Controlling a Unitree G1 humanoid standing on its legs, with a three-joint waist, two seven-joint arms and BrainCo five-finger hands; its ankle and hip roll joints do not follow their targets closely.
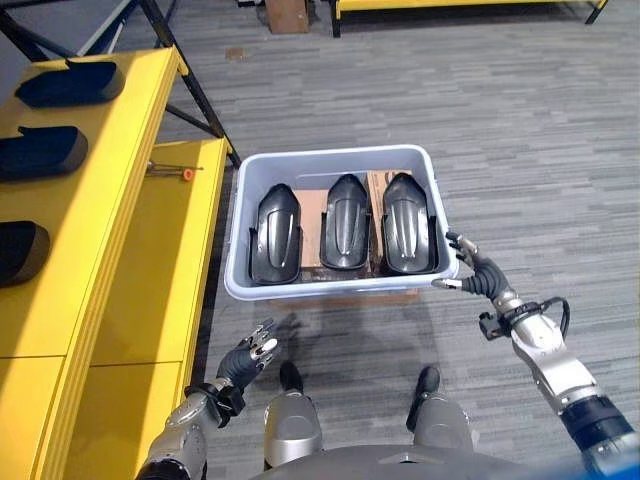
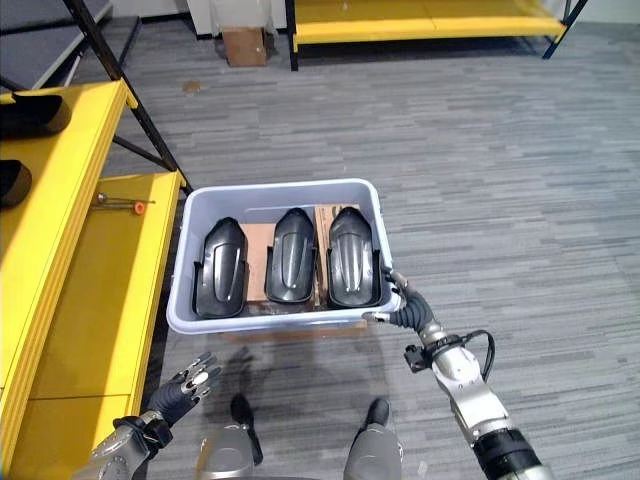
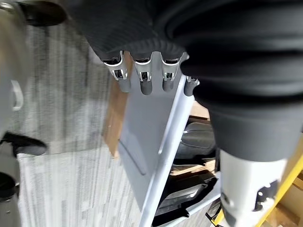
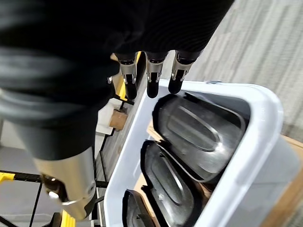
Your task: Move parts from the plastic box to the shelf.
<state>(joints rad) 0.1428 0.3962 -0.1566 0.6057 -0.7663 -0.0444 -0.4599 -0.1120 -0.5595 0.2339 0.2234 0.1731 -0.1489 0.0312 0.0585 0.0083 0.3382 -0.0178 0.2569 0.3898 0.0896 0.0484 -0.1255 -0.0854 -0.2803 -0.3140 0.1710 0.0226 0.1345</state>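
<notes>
We see the right robot hand (image 1: 478, 272) at the box's (image 1: 335, 163) near right corner, fingers spread, holding nothing. The left robot hand (image 1: 250, 357) hangs low before the box, fingers relaxed. Three black parts (image 1: 345, 235) stand side by side in the box; others lie on the yellow shelf (image 1: 95, 190).

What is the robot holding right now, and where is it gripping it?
Nothing. The right hand hovers open at the plastic box's near right corner; the left hand hangs open below it.
</notes>
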